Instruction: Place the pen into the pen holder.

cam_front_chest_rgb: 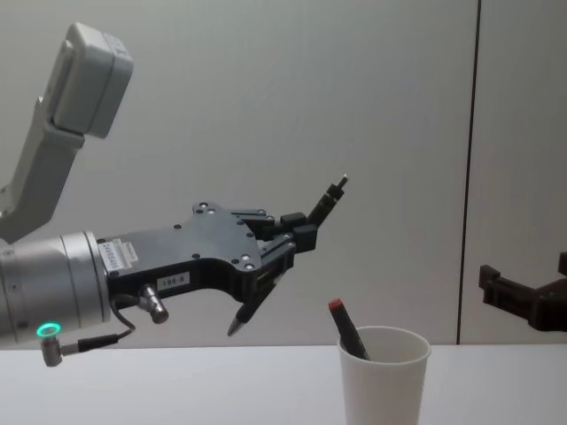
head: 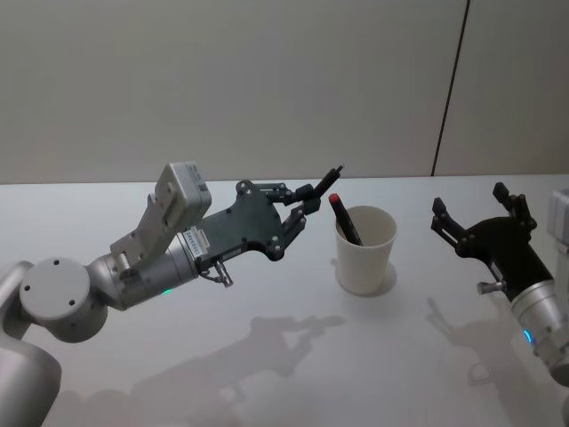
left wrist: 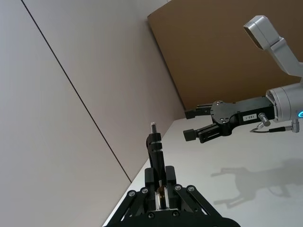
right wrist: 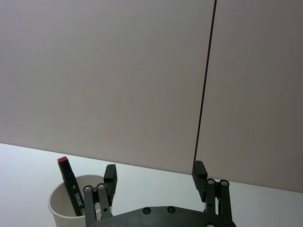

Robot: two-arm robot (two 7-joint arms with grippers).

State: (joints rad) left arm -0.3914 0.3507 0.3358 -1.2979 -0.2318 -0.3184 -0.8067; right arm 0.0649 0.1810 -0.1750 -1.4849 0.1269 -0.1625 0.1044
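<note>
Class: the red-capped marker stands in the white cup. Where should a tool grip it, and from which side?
Grip the marker just under its red cap, from above: only that end clears the rim of the cup, so a side approach risks the wall. The right tool, open beside the cup, is free; the left tool, raised opposite, holds a pen.

The black left gripper (head: 307,203) hangs raised left of the white tapered paper cup (head: 363,262), clamped on a slim black pen (head: 329,176); the black right gripper (head: 468,200) hangs spread-fingered at the cup's right.
</note>
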